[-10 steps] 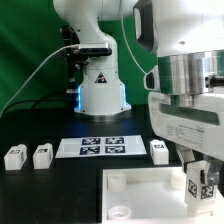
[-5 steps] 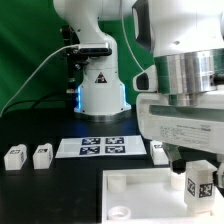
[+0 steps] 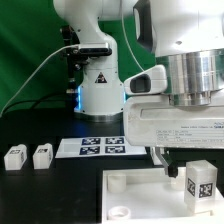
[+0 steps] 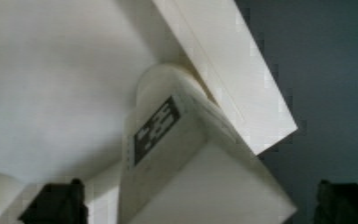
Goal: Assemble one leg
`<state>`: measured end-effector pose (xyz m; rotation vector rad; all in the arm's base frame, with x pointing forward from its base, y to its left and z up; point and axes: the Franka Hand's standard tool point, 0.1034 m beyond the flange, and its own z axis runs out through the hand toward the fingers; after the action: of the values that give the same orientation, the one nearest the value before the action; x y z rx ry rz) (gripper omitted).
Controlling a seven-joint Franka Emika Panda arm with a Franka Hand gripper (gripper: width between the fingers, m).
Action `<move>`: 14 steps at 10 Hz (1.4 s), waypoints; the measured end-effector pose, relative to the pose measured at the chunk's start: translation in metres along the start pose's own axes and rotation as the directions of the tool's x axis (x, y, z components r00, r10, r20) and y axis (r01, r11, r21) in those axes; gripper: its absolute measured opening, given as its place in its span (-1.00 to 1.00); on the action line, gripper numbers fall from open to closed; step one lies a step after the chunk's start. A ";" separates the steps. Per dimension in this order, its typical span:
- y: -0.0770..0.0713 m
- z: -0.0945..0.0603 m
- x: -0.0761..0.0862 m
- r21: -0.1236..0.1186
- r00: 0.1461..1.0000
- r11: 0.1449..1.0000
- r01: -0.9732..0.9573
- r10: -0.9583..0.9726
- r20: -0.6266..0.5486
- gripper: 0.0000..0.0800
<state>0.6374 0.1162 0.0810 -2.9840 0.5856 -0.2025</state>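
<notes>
Changes you will note against the earlier frames: the arm's grey-and-white wrist housing has swung toward the exterior view's left and now covers the spare leg that lay beside the marker board's right end; the jaws have spread.

Left to right in the exterior view: two spare legs [image 3: 15,156] [image 3: 42,155] lie side by side on the black table [image 3: 50,195]; the marker board [image 3: 103,146] lies flat next to them, partly under the wrist; the large white tray-like piece [image 3: 140,190] sits in front; the leg [image 3: 199,184] stands upright at its right corner, tag facing you.

Gripper [image 4: 190,200]: released, jaws wide; its dark fingertips [image 4: 55,199] stand either side of the leg [image 4: 167,150]; you see them holding nothing.
</notes>
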 end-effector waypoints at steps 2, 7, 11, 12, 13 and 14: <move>-0.002 -0.004 0.003 -0.014 0.956 0.956 0.294 -0.294 0.005 0.62; 0.006 -0.007 0.009 -0.036 0.711 0.711 0.702 -0.703 -0.017 0.62; 0.005 -0.006 0.008 -0.019 0.890 0.890 0.455 -0.456 -0.025 -0.27; 0.005 -0.006 0.008 -0.018 0.918 0.918 0.396 -0.396 -0.026 -0.26; 0.004 -0.005 0.007 -0.011 0.960 0.960 0.279 -0.280 -0.026 -0.26; 0.004 -0.005 0.007 -0.006 0.984 0.985 0.174 -0.174 -0.027 -0.26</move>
<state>0.6415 0.1092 0.0867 -3.0402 0.3277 -0.2559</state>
